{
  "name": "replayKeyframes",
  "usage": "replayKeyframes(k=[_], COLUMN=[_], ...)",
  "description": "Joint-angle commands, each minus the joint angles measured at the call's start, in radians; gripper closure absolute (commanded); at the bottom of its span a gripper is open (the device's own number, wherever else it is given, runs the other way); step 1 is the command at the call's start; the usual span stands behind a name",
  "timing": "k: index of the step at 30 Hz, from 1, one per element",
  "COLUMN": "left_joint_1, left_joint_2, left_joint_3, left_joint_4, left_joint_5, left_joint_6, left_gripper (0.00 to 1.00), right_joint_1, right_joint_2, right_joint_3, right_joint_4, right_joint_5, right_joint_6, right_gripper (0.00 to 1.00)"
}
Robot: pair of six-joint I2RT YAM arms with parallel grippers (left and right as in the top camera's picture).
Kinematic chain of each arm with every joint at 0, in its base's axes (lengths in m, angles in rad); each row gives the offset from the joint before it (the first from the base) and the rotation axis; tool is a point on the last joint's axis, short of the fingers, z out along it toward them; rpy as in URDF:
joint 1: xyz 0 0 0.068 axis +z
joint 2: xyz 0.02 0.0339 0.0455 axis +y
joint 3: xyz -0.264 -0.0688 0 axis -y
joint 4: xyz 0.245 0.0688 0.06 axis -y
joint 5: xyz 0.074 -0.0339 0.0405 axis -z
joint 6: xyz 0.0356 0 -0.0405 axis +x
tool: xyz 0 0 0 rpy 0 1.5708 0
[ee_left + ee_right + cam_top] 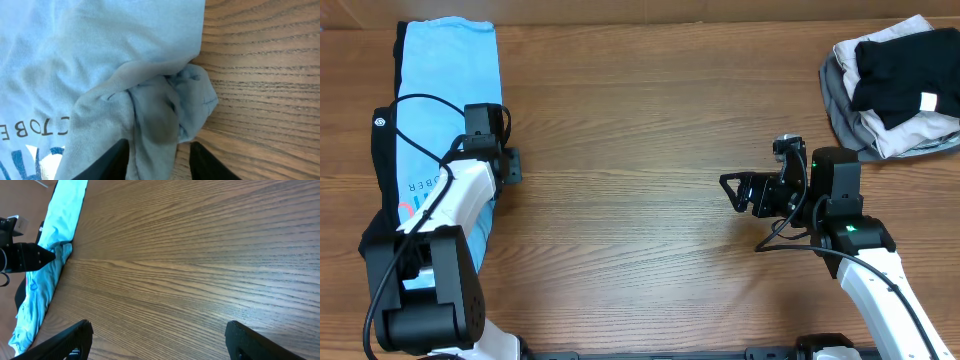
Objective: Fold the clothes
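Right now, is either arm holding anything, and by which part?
Left fingers straddle a bunched edge of the light blue fabric T-shirt; whether they grip it cannot be told. Right fingers hold nothing.

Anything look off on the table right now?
The light blue T-shirt has one edge bunched into a crumpled wad between the open fingers of the left gripper, not flat. A jumbled heap of grey, black and white garments sits far right, unfolded.

A robotics lab bench, by the look: a cabled left arm (450, 200) and right arm (870, 270) mounted at the near edge of a wood desk (640, 100), clothes (895, 85) heaped at its far right corner.
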Motion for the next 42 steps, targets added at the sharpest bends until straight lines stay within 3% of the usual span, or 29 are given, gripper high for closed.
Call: replayKeyframes(k=[1,9,12,13,14,22,31,36,42], left_joint_1=[0.006,0.006,0.006,0.006,0.006,-0.035,-0.158,-0.251,-0.376], left_joint_2=[0.037,0.116,0.118,0.118,0.118,0.047,-0.017,-0.017,-0.017], left_joint_3=[0.019,0.019,0.019,0.02,0.021,0.149,0.442,0.471,0.471], left_joint_4=[0.023,0.07,0.072,0.074,0.075,-0.092,-0.4,-0.379,-0.264], left_joint_5=[-0.022,-0.027,-0.028,-0.028,-0.028,0.011,0.31,0.523,0.56], left_joint_6=[0.001,0.001,0.001,0.001,0.001,-0.045,-0.045,-0.046,-0.075], left_gripper=[0.54,0.59,0.82,0.94,0.96,0.96,0.96,0.96,0.96], right_joint_1=[0.005,0.005,0.005,0.005,0.005,0.005,0.005,0.005,0.005], right_joint_2=[0.002,0.002,0.002,0.002,0.002,0.002,0.002,0.002,0.002], right_joint_3=[0.031,0.031,0.031,0.031,0.031,0.031,0.031,0.031,0.031], right_joint_4=[0.005,-0.007,-0.019,-0.022,-0.023,-0.021,-0.022,-0.021,-0.029], right_joint_5=[0.011,0.029,0.048,0.053,0.055,0.055,0.055,0.055,0.055], right_joint_6=[0.0,0.0,0.0,0.0,0.0,0.0,0.001,0.032,0.076], right_gripper=[0.12,0.13,0.14,0.14,0.15,0.17,0.22,0.26,0.27])
